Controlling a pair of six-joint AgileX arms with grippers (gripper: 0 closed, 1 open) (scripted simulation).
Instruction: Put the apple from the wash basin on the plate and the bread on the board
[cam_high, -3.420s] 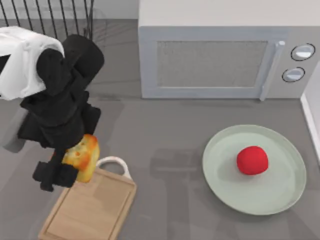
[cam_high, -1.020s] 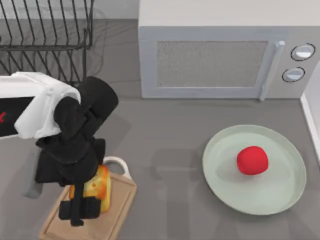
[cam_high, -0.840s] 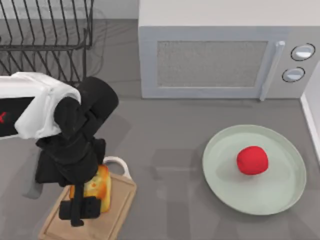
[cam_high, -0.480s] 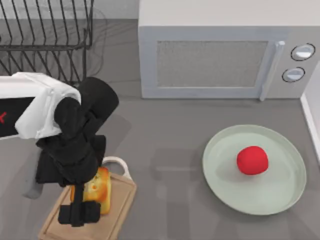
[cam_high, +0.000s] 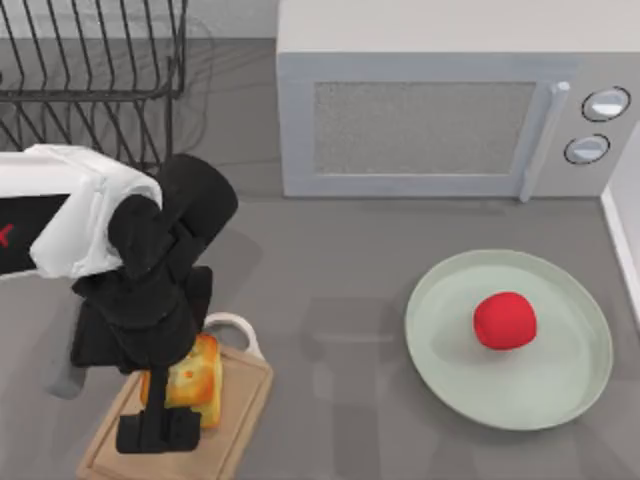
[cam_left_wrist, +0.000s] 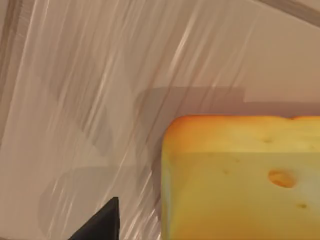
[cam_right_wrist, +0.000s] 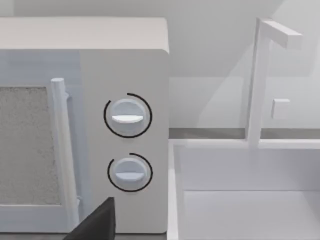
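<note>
The left hand (cam_high: 172, 408) is hovering low over the board (cam_high: 235, 410) at the tabletop's left, the bread (cam_high: 188, 376) lying between its fingers on the wood; whether the fingers are gripping or parted cannot be told. The placing step is judged as finishing; the next move calls for a clean release and lift. Count: one bread, one board, one apple (cam_high: 504, 320) sitting on one plate (cam_high: 560, 390), one microwave (cam_high: 430, 100). The right arm is parked near the wash basin (cam_right_wrist: 240, 200)

Grey table (cam_high: 330, 290): board (cam_high: 235, 410), plate (cam_high: 560, 395), microwave (cam_high: 440, 110).
</note>
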